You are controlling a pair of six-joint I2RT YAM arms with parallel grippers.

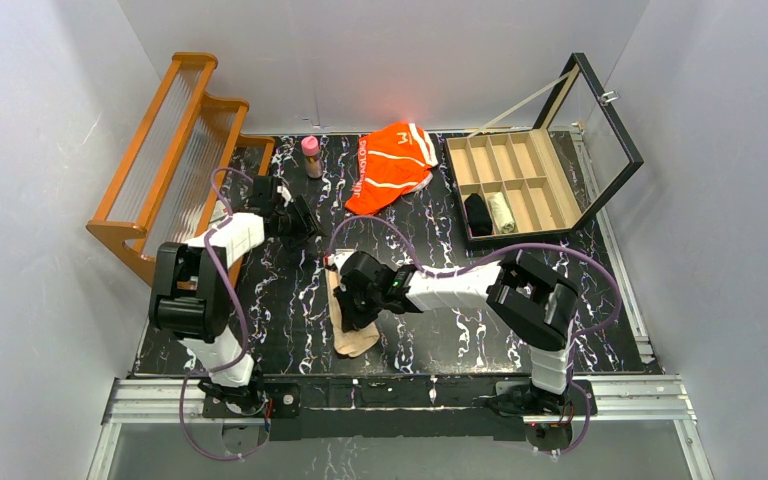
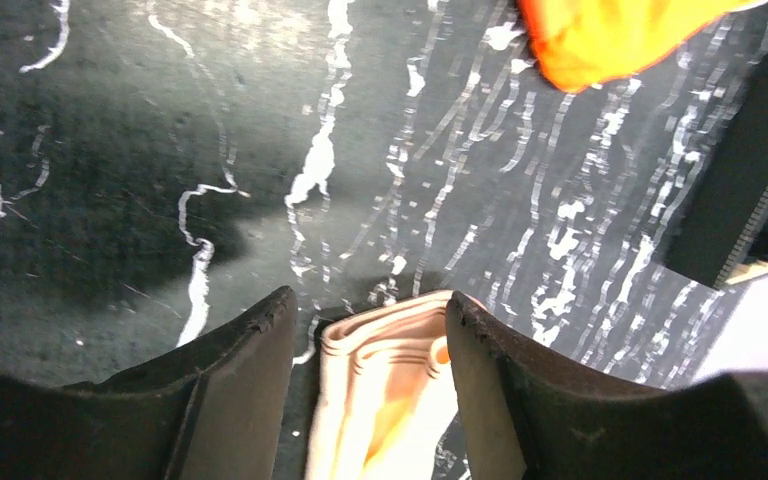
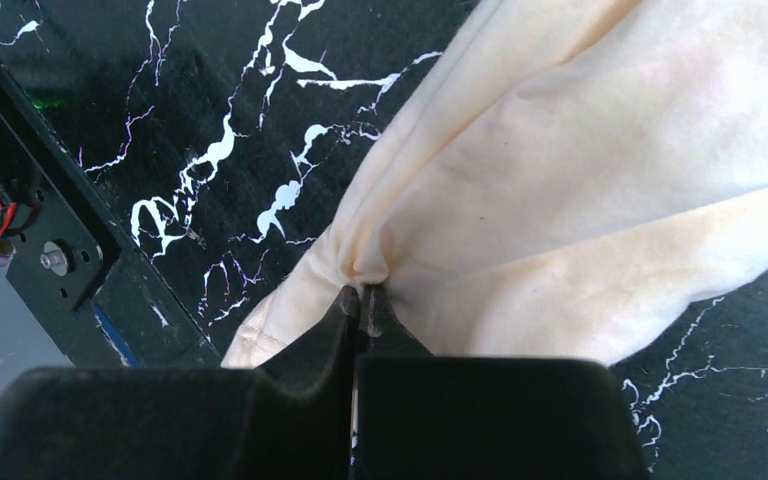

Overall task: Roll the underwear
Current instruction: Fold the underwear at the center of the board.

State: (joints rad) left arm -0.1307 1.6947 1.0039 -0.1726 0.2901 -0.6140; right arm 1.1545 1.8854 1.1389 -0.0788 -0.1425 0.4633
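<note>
The pale beige underwear (image 1: 355, 335) lies as a long folded strip near the table's front centre. My right gripper (image 1: 345, 287) is shut on a bunched fold of it; the wrist view shows the tips (image 3: 362, 292) pinching the beige cloth (image 3: 580, 200). My left gripper (image 1: 300, 218) is open, just up and left of the strip's far end. That folded end (image 2: 390, 380) shows between its open fingers (image 2: 370, 295); I cannot tell whether they touch it. The orange underwear with white stripes (image 1: 392, 165) lies crumpled at the back centre, and its edge shows in the left wrist view (image 2: 610, 35).
A wooden rack (image 1: 175, 150) stands at the back left, with a pink-capped bottle (image 1: 311, 157) beside it. An open wooden compartment box (image 1: 550, 195) with a raised glass lid sits at the back right, holding a black roll (image 1: 478, 213) and a pale roll (image 1: 501, 211).
</note>
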